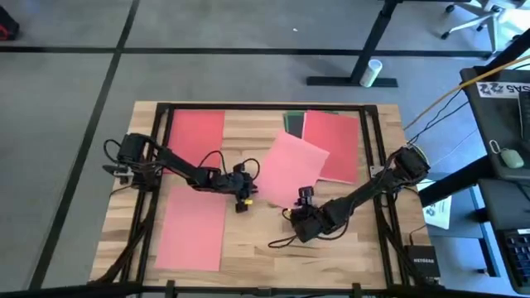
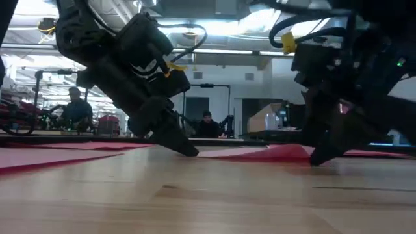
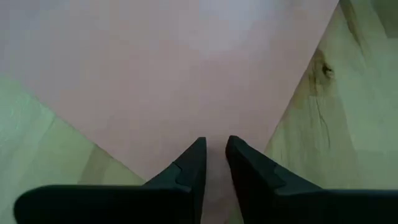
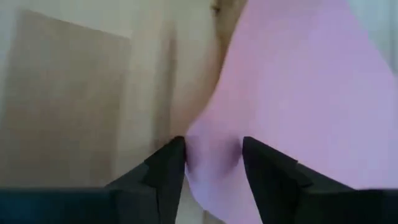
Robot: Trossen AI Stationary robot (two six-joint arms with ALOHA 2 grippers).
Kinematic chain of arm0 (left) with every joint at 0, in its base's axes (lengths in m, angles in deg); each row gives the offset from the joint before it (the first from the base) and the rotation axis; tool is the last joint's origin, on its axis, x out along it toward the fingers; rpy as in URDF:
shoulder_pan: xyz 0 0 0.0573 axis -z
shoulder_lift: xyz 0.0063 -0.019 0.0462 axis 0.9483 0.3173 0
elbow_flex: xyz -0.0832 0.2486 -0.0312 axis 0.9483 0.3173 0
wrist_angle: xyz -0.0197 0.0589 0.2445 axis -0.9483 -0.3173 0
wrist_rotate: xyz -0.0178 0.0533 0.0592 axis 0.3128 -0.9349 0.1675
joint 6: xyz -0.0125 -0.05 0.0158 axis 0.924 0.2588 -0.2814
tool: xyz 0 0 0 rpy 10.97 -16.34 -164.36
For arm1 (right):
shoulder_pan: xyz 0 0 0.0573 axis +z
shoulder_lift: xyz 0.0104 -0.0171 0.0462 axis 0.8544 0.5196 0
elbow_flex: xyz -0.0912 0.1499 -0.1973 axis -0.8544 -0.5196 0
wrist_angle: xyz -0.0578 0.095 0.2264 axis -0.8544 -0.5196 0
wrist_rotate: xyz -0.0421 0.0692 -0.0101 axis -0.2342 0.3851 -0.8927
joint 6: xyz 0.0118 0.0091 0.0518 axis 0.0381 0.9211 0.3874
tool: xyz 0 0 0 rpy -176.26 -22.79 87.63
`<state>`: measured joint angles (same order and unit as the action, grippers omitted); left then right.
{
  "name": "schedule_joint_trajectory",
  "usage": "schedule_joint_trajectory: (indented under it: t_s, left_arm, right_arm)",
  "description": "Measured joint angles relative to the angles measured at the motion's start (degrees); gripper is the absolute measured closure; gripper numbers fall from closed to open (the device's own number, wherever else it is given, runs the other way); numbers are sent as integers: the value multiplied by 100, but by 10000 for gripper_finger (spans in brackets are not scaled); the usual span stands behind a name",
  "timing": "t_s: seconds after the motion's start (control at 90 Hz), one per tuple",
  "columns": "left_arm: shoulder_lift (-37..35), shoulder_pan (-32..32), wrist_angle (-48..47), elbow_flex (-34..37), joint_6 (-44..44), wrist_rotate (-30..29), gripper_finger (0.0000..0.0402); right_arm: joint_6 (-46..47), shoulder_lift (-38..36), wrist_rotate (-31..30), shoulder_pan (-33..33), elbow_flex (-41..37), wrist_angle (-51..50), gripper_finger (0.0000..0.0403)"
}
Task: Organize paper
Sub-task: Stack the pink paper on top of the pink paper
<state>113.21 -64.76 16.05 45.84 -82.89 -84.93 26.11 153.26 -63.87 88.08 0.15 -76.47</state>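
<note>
Overhead camera looks straight down; low one skims level across my wooden slatted table; both wrist cameras press close on the tilted pink paper sheet.

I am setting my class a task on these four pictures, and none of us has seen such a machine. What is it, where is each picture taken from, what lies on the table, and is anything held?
It is a robot with two dark arms at a wooden table. One picture looks straight down, one looks level across the tabletop, and two come from cameras on the wrists.

Coloured paper lies on the table: a red sheet at the far left, a pink sheet at the near left, another red sheet over a dark sheet, and a tilted pink sheet in the middle.

The left gripper has its fingers nearly together at one corner of that tilted sheet. The right gripper straddles another corner, fingers apart.
</note>
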Motion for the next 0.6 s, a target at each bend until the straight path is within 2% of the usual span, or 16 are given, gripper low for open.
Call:
schedule_joint_trajectory:
  t_s: [0.222,0.6]
  left_arm:
    - [0,0,0,0,2,-1,345]
    - [4,-2,0,0,-13,-4,345]
  right_arm:
    - [125,7,-500,7,-7,-131,251]
    - [229,-42,-174,22,273,-248,251]
